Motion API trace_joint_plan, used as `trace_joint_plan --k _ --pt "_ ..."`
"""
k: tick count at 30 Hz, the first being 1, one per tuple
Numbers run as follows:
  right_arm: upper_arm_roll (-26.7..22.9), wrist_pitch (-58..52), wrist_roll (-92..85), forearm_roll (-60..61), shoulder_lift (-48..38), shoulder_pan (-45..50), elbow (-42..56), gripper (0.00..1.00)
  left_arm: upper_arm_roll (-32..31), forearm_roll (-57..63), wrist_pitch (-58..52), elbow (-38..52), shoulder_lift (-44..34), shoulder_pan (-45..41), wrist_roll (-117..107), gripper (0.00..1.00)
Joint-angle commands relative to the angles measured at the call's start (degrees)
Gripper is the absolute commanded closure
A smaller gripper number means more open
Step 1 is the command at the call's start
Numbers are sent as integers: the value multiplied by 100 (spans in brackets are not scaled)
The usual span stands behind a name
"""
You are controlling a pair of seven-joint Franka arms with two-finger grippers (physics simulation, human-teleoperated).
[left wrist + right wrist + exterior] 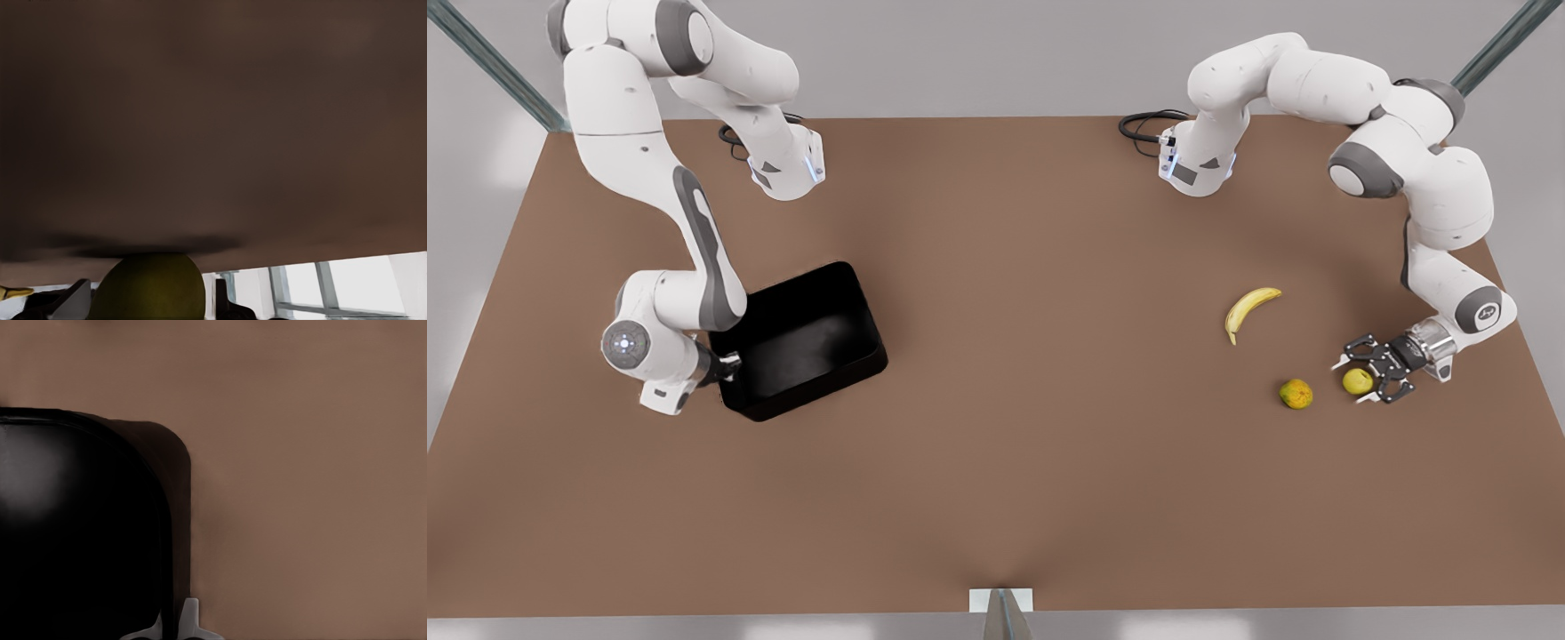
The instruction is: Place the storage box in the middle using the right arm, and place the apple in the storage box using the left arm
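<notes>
Black, glossy, open-top rectangular storage box [805, 342] w/ rounded corners sits on the brown table [1014, 462], well toward the front view's left, turned at a slant. The right gripper [727, 366] is at the box's wall on the side facing away from table centre; in the right wrist view its two pale fingertips [190, 620] straddle the thin wall near a rounded corner, one inside, one outside, so it's closed narrow on the rim of the storage box [87, 540]. Key relation: the middle of the table lies toward the front view's right of the box, i.e. across the box from the claw, so the coming move reads as a push/drag w/ the box leading. Grip is off-centre near a corner, so the box may swivel.

The small round, evenly yellow-green apple [1358, 381] lies on the table far toward the front view's right. The left gripper [1371, 372] is low, fingers spread wide either side of the apple, not yet closed on it; the left wrist view shows the apple [148, 288] right up between the fingers. Nearby: an orange-blotched green round fruit [1296, 393] just beside the apple, toward table centre, and a yellow curved banana [1249, 309] farther off. Box and apple are well apart, so the left arm has a long carry once the box is centred.
</notes>
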Motion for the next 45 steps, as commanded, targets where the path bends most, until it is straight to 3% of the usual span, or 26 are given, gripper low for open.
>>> trace_joint_plan --k 1,3,4,11,15,19,22,25,29,30,31,34,40,43,45 --pt "0 1 28 -20 1 45 34 79 -1 2 0 11 0 0 0 19" --pt "-1 36 54 -20 27 467 219 79 -1 2 0 11 8 9 0 25" --pt "8 19 54 -11 132 581 403 79 -1 2 0 11 0 9 -9 34" --pt "8 247 72 24 1011 1750 1537 79 -9 10 44 108 44 9 -97 39" --pt "272 247 361 24 1424 2208 2196 79 -9 46 -9 152 9 9 -167 40" --pt "632 282 1311 33 1908 2454 2706 79 -89 335 70 222 -879 -333 -1186 40" --pt "641 300 1452 42 2496 2612 3374 79 -791 1776 1010 231 -1881 -931 -1898 39" --pt "720 414 1443 42 2787 2621 3647 79 -1389 2954 1037 959 -2110 -1151 -2496 39" --pt "720 897 1425 42 2989 2621 3647 79 -3260 5581 1221 1522 -2145 -1230 -3892 39" --pt "720 897 1504 42 2989 2621 3647 33 -3779 6232 1336 1628 -2136 -1230 -4455 39" --pt "729 897 1777 33 2971 2621 3638 0 -4122 6601 1590 1619 -2127 -1230 -4886 39" --pt "835 810 1750 42 2822 2603 3647 0 -5195 7877 1916 1584 -2075 -1327 -6327 39" --pt "922 -51 1750 42 2058 2269 3638 0 -5256 8202 2346 1567 -2057 -3102 -8648 39" --pt "878 -1993 1785 33 740 1531 3620 0 -5230 8360 2557 1567 -2039 -3910 -9641 39" --pt "317 -3531 1803 24 -209 1127 3594 0 -5221 8685 2689 1549 -1855 -4280 -9976 39"
